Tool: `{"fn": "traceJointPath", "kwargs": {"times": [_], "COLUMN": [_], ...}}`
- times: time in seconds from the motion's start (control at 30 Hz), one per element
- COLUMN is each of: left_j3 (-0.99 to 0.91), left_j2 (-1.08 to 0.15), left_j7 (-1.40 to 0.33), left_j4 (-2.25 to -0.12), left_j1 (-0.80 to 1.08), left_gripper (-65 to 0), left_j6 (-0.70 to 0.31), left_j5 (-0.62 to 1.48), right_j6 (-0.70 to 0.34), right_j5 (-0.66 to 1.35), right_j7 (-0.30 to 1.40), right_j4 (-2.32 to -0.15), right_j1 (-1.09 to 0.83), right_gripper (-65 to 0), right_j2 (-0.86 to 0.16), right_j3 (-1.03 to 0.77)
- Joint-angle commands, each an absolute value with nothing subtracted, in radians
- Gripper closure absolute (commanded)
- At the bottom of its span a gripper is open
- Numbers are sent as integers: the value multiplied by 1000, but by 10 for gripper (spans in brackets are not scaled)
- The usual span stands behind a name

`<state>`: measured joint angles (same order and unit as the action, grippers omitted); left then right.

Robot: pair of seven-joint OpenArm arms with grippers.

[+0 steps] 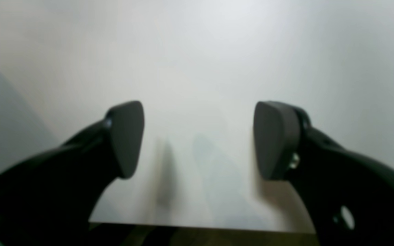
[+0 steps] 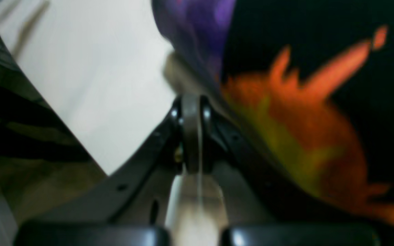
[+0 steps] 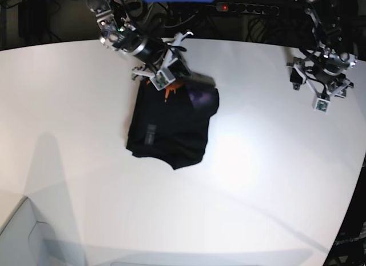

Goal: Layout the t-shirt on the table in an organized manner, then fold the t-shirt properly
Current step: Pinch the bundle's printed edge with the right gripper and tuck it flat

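**Black t-shirt folded into a rough rectangle on white surface; right jaws pinched at its printed edge**

Left wrist view: left gripper (image 1: 198, 140), jaws standing wide apart, nothing between them. Below lies only bare white surface (image 1: 217, 51), its near edge visible at the bottom of the view. No cloth here.

Right wrist view: right gripper (image 2: 192, 136), jaws together. The t-shirt (image 2: 320, 85) sits just at and beyond the tips, black cloth with orange and purple print, blurred. A pinch of hem appears caught, though the blur leaves that unsure.

Base view: t-shirt (image 3: 171, 126) lies folded into a rough rectangle on the surface (image 3: 257, 180), toward the far side, well apart from the left gripper (image 3: 320, 97). The right gripper (image 3: 166, 77) meets its far, printed edge.

Handling: judged light, limp and prone to drag and fold over itself; it will not hold shape. Best taken at hem corners or shoulder seams, one per arm, and drawn apart.

Containers: none seen.
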<state>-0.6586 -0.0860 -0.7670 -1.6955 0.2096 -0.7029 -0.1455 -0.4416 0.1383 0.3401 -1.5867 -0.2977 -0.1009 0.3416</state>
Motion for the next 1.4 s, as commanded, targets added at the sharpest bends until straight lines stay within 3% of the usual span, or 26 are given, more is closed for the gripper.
{"fn": "traceJointPath", "kwargs": {"times": [0.0, 0.23, 0.53, 0.97, 1.37], "left_j3": [-661, -661, -661, -694, -727], "left_j2": [-97, -96, -93, -97, -97], "left_j7": [-751, -751, -751, -751, -750], "left_j4": [-1716, -1716, -1716, -1716, -1716], "left_j1": [205, 205, 226, 251, 239], "left_gripper": [-485, -485, -485, -485, -485], "left_j6": [-698, -698, -698, -698, -698], "left_j5": [-136, -136, -136, -136, -136], "right_j6": [-449, -449, -449, -447, -450], "right_j5": [151, 153, 151, 151, 153], "right_j7": [317, 255, 240, 234, 232], "right_j4": [-1601, -1623, -1871, -1578, -1526], "right_j1": [-295, -340, -395, -214, -219], "right_gripper": [0, 0, 0, 0, 0], "right_j2": [-108, -113, -107, -110, -113], "right_j3": [341, 341, 343, 315, 200]}}
